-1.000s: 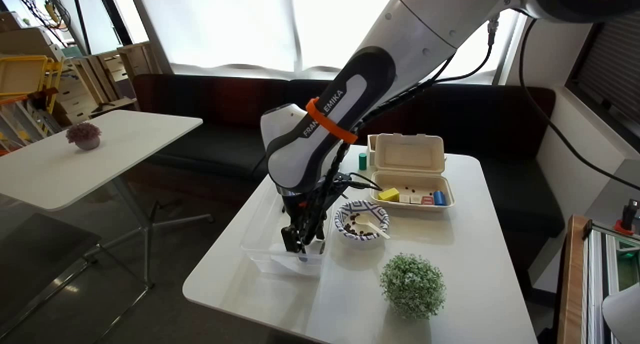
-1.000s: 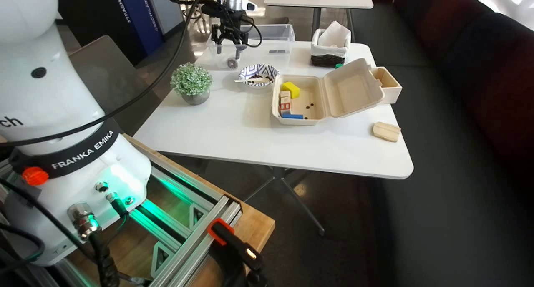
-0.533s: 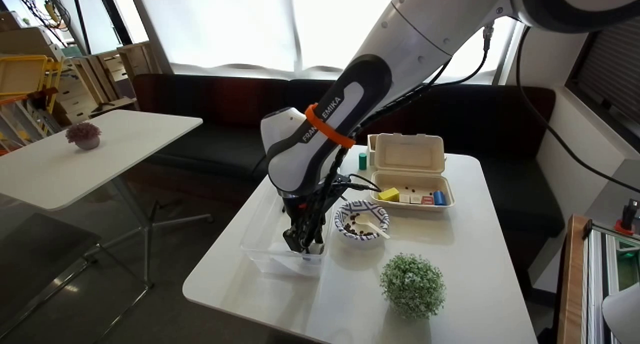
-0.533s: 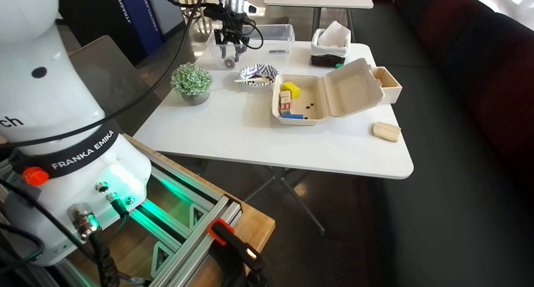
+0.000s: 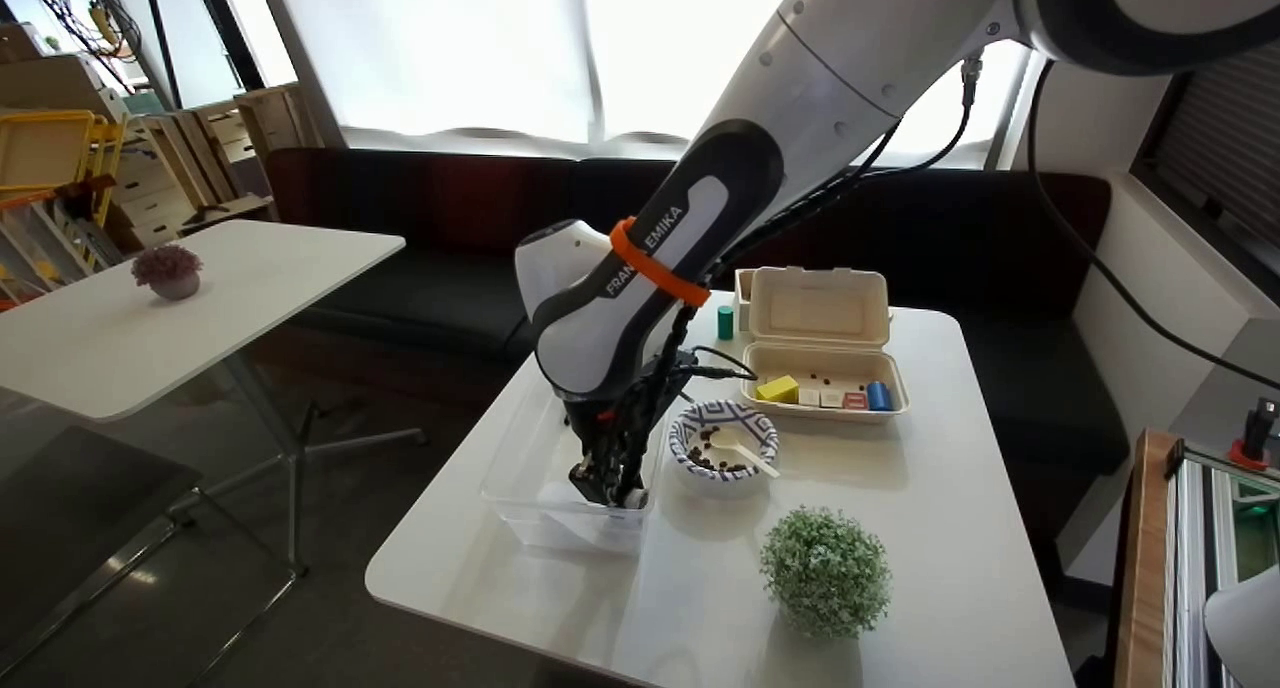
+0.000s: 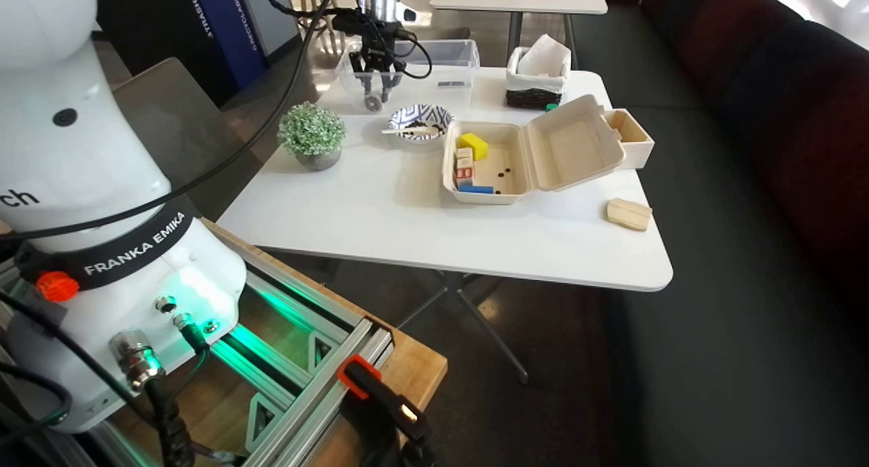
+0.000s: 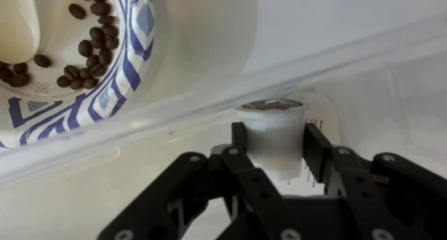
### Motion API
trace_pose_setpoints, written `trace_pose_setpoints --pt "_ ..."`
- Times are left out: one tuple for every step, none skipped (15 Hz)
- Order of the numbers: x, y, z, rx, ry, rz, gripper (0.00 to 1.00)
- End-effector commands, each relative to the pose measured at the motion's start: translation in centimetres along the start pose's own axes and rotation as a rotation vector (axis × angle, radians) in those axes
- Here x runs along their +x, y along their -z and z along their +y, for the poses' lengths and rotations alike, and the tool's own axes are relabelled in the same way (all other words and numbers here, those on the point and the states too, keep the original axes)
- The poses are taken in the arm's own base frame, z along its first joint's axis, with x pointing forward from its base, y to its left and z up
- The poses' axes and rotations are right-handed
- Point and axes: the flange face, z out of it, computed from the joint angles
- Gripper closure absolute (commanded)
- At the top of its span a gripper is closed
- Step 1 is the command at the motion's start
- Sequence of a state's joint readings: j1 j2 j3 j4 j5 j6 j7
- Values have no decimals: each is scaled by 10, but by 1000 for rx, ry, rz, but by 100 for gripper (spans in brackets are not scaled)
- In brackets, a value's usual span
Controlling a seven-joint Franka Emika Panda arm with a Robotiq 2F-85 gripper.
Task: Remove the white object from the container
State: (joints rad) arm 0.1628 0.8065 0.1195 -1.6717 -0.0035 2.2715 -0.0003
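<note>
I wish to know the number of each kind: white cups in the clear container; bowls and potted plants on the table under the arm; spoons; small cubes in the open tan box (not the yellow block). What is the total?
White cup: 1
Bowl: 1
Potted plant: 1
Spoon: 1
Small cubes: 3
Total: 7

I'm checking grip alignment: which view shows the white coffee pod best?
The wrist view: the white coffee pod shows large between the fingers, its side and printed lid visible. Both exterior views show it only small, inside the translucent container, without clear lid detail.
</note>
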Motion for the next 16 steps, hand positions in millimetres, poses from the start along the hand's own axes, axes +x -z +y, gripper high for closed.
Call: trace_pose_setpoints --pt "5 -7 -4 -28 37 -6 53" --pt "5 -8 -4 -31 43 -6 52" --pt "5 -9 -5 -36 49 -7 52" --pt "5 -10 -5 -40 61 -4 51" --pt "6 -13 -6 -45 71 -4 52" --pt "6 -15 -7 -52 85 -2 52" --pt "7 -17 -8 -60 103 6 53" --pt "9 -18 -10 -68 117 15 54" --pt "9 -19 -12 -75 130 21 55" --pt "10 -20 -14 -83 144 28 55" --pt "11 -21 -15 -89 155 32 55" --pt "12 -22 -17 -96 168 40 55" --pt "13 -22 -18 -99 177 50 56" --pt "13 -23 -19 -102 187 56 56" --pt "14 -23 -21 -105 194 64 56" --pt "14 -23 -21 -107 200 68 58"
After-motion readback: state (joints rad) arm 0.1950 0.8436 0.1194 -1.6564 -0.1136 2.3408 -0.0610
